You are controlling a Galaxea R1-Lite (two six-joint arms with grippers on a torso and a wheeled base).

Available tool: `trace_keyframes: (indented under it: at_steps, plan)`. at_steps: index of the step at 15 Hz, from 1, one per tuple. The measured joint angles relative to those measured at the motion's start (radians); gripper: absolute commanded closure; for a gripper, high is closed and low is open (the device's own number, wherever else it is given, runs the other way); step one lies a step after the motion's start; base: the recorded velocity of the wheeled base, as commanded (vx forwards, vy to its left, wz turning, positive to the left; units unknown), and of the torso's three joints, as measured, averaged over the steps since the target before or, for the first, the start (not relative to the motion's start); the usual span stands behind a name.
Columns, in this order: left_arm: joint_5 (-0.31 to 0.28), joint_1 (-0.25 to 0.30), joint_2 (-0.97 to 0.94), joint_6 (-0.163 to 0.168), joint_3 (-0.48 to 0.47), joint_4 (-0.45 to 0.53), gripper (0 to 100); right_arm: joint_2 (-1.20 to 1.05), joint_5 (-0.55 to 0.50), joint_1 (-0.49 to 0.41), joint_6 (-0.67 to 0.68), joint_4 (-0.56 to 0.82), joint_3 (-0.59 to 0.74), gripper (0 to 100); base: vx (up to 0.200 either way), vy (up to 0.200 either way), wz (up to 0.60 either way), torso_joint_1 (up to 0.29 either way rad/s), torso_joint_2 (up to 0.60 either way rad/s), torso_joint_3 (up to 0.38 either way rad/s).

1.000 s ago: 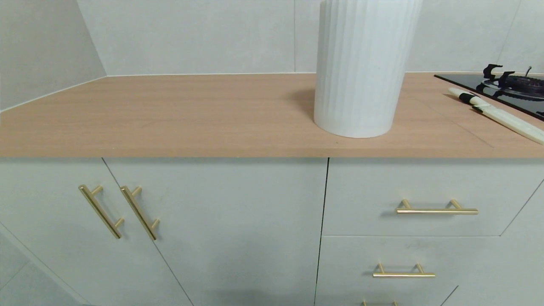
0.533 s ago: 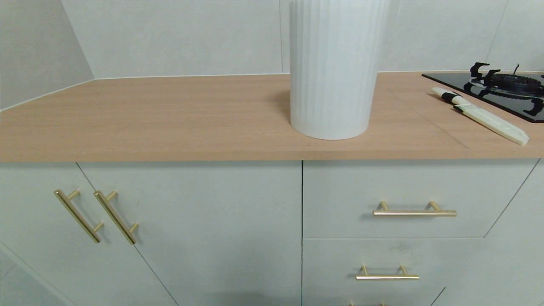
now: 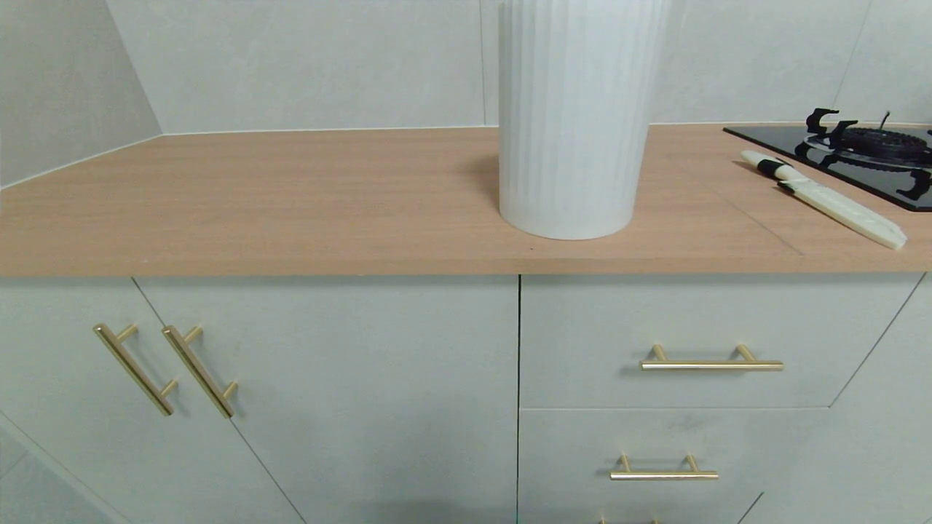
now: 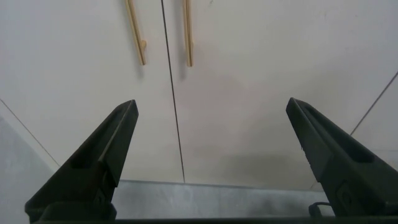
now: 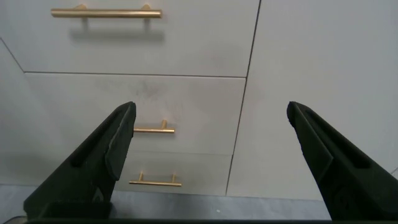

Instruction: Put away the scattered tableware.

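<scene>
A cream knife (image 3: 826, 198) with a black band on its handle lies on the wooden counter (image 3: 291, 196) at the far right, beside the stove. A tall white ribbed container (image 3: 575, 116) stands near the counter's front edge, right of centre. My left gripper (image 4: 211, 112) is open, low in front of the cabinet doors with gold handles (image 4: 158, 31). My right gripper (image 5: 211, 112) is open too, facing the drawer fronts (image 5: 137, 99). Nothing is between either pair of fingers.
A black gas stove (image 3: 859, 153) sits at the counter's right end. Below the counter are two cabinet doors with slanted gold handles (image 3: 167, 367) on the left and stacked drawers with gold handles (image 3: 712, 362) on the right. Tiled walls close off the back and left.
The head camera swung right between one second and half a second ago, bringing the whole knife into view. Since then the picture has barely shifted, and nothing on the counter has moved.
</scene>
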Motion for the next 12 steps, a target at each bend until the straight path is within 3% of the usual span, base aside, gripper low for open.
trace_keyframes:
  at_steps: [1, 7, 12]
  plan:
    - [0.0, -0.001, 0.0, 0.0, 0.0, 0.0, 0, 0.0, 0.0, 0.0, 0.0, 0.0, 0.0, 0, 0.0, 0.0, 0.0, 0.0, 0.0, 0.0]
    - [0.0, 0.0, 0.0, 0.001, 0.0, 0.0, 0, 0.0, 0.0, 0.0, 0.0, 0.0, 0.0, 0, 0.0, -0.2, 0.0, 0.002, 0.0, 0.001]
    - [0.0, 0.0, 0.0, 0.0, 0.0, 0.0, 0, 0.0, 0.0, 0.0, -0.001, 0.0, 0.0, 0, 0.0, 0.0, 0.0, 0.0, 0.0, 0.0]
